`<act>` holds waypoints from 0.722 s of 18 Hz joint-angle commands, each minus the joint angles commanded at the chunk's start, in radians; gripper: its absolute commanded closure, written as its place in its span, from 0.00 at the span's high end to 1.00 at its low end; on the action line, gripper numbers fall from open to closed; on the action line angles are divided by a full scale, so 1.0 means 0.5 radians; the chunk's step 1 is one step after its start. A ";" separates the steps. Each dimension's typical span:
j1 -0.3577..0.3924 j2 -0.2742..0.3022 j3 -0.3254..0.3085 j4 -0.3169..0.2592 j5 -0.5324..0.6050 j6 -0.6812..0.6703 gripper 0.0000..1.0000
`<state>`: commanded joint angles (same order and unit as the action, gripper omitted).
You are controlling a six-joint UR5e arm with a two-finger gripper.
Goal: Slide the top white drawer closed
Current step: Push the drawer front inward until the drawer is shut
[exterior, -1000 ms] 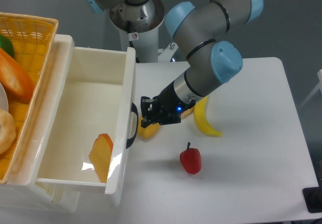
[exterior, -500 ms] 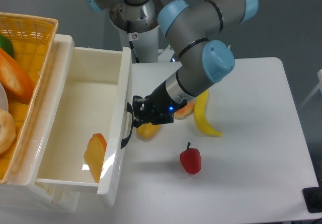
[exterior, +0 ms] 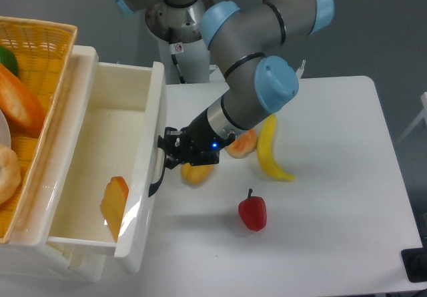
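— While the arm reaches in from the far edge of the bench (exterior: 333,197), where is your end effector (exterior: 168,155)?

— I see it pressed up against the black curved handle (exterior: 156,171) on the front of the top white drawer (exterior: 137,197); its tips sit right at the upper end of that handle; I cannot tell whether the fingers are apart or together, since they read as one dark block from this angle.

— And the drawer itself?

— It hangs over the bench's left edge, only partly in; its glossy front panel runs from the far side down toward the near left corner; I can see well into the box, and an orange wedge-shaped piece (exterior: 113,200) leans against the inside of the front wall.

— What else do you have on the bench?

— A banana (exterior: 269,151) lies near the middle, just beside a peach-coloured fruit (exterior: 241,143) tucked under the arm's wrist; a yellow piece (exterior: 195,173) sits directly below the end effector, partly hidden by it; a red pepper (exterior: 253,211) stands apart, nearer the front edge; above the drawer I see a wicker basket (exterior: 47,50) with food in it.
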<state>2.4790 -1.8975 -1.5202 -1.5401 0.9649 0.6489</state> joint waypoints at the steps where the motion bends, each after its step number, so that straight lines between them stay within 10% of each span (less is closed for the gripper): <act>1: -0.006 0.003 -0.006 0.000 0.000 -0.003 0.00; 13: -0.157 0.000 0.000 0.012 -0.037 -0.061 0.00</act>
<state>2.4007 -1.8975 -1.5202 -1.5340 0.9465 0.6182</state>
